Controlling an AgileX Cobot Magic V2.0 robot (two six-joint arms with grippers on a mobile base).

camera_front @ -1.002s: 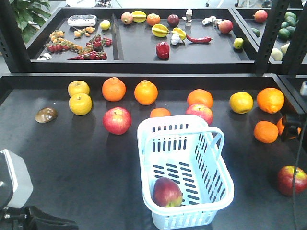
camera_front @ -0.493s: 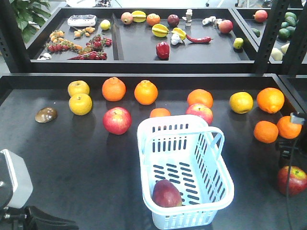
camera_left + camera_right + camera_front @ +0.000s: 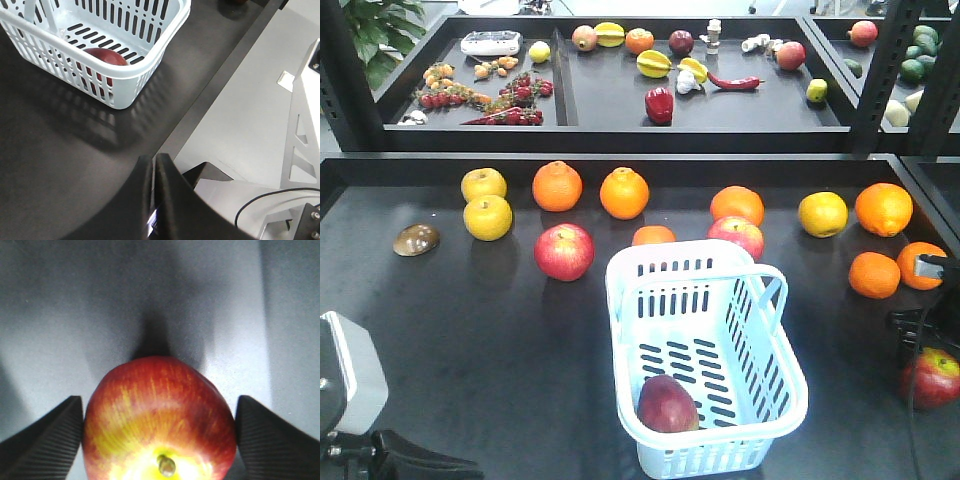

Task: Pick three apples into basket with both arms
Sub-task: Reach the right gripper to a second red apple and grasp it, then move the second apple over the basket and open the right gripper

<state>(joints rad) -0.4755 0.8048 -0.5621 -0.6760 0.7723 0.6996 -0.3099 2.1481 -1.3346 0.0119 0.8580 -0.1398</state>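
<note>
1. Starting at your left, the left gripper hangs above the near edge of the dark table, its jaws pressed together on nothing, apart from the basket.
2. Look to the middle: the basket stands upright on the table, and one dark red apple lies inside at its near end, against the front wall.
3. At your far right, a second apple sits on the table, well apart from the basket.
4. Your right gripper straddles that apple, jaws spread, one finger on each flank, just beside the skin; you cannot tell whether they touch.
</note>
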